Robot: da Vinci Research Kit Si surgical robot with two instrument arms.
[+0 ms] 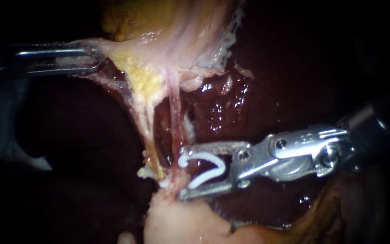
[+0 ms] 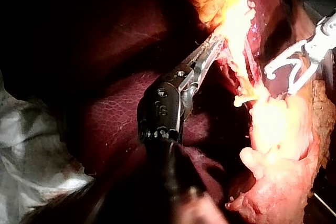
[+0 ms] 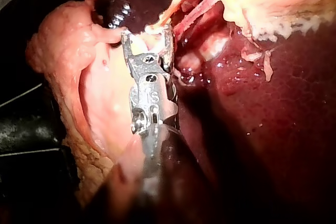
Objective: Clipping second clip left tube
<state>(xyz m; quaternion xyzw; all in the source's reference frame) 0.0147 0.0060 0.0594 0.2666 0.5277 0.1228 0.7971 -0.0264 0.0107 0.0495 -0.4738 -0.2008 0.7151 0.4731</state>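
Two strands run down from the gallbladder [image 1: 181, 36] across the dark liver [image 1: 258, 90]: a pale, fat-coated strand [image 1: 149, 131] on the left and a thin pink tube [image 1: 174, 122] just to its right. Which of them the task means I cannot say for sure, but the clip's mouth faces the pink one.

That tube looks soft, wet and slight. It should flatten readily and could tear if dragged sideways. It is best taken square across a bare stretch, clear of the fat, with both clip tips past its far edge.

The right instrument [image 1: 182, 171] comes in from the right with its jaws wide apart. A white clip [image 1: 204, 156] sits open between them, touching both. The clip's tips touch or nearly touch the tube's right side and are not yet around it. A small white speck [image 1: 163, 183] low on the strand may be another clip, but it is too small to tell.

The left instrument [image 1: 96, 56], at the far left, has its jaws closed on a fold of pale tissue [image 1: 109, 47], pulling it taut leftward.
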